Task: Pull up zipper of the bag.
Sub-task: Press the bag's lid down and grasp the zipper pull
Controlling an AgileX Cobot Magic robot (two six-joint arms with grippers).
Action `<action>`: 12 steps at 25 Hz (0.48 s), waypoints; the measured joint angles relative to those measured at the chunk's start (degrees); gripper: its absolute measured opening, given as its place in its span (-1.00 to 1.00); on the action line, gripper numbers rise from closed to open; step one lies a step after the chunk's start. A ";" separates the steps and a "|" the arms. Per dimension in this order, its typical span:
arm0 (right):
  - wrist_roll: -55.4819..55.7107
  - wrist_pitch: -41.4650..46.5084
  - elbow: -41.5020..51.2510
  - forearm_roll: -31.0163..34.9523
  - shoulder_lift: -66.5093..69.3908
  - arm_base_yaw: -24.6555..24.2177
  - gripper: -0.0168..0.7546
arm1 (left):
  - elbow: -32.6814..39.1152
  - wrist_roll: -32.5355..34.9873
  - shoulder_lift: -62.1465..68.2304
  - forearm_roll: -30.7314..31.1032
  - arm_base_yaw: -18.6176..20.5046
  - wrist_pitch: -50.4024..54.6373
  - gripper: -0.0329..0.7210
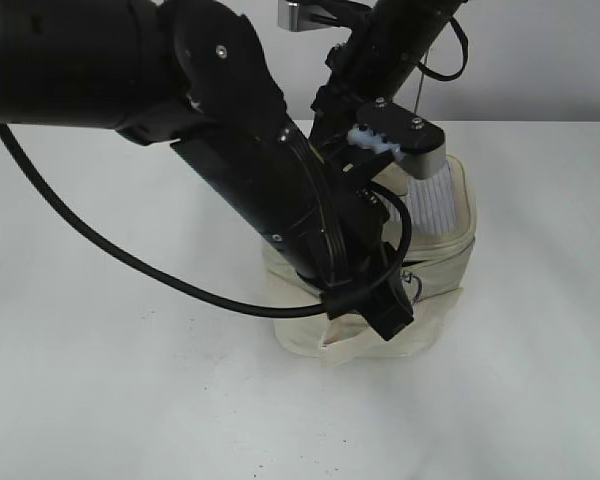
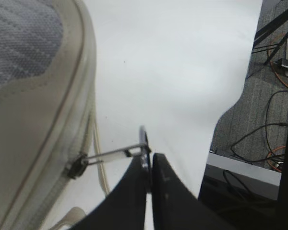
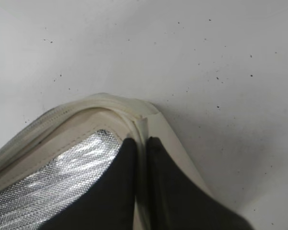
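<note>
One cream bag (image 1: 435,270), grey ribbed window.

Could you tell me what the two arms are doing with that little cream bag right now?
The robot is working the zipper on the bag, which sits on the white table. The left gripper is shut on the round ring pull, with the metal tab drawn taut out to the slider at the lid rim. The right gripper is pinched on the lid's edge beside the ribbed window, apparently steadying the bag.
</note>
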 joint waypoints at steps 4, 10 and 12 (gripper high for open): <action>2.94 -0.05 -0.36 0.25 0.00 0.00 -0.58 | 0.00 -2.20 -1.50 2.05 -0.37 1.56 -0.68; 7.83 -0.36 -1.00 -0.03 -2.26 -0.23 0.35 | 0.00 -3.35 -8.64 4.50 -0.73 0.45 0.16; 9.91 -0.36 -1.00 -2.22 -3.94 -0.36 0.44 | 0.00 -4.18 -10.68 5.11 0.13 -1.20 0.26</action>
